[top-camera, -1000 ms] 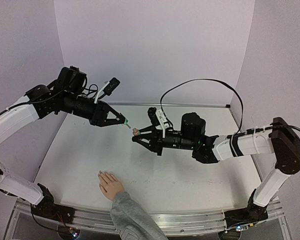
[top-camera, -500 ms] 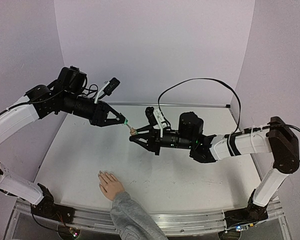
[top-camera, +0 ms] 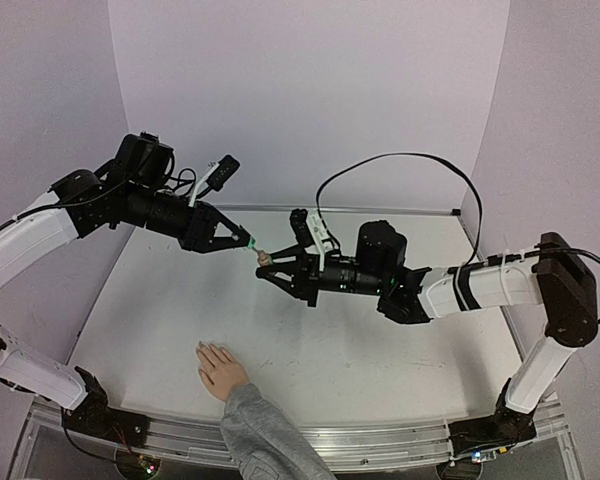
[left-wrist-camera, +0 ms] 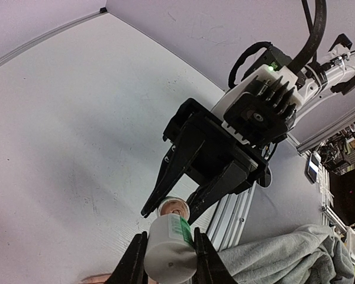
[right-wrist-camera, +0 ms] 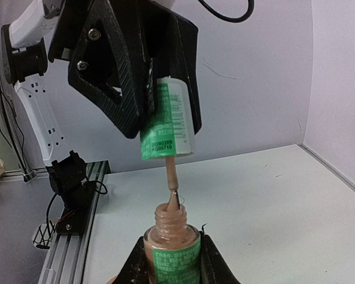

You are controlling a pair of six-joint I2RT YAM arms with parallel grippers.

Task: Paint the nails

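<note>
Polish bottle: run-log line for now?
left pincer: shut on cap | right pincer: shut on bottle | brush: tip at bottle mouth | mannequin hand: on table, untouched
</note>
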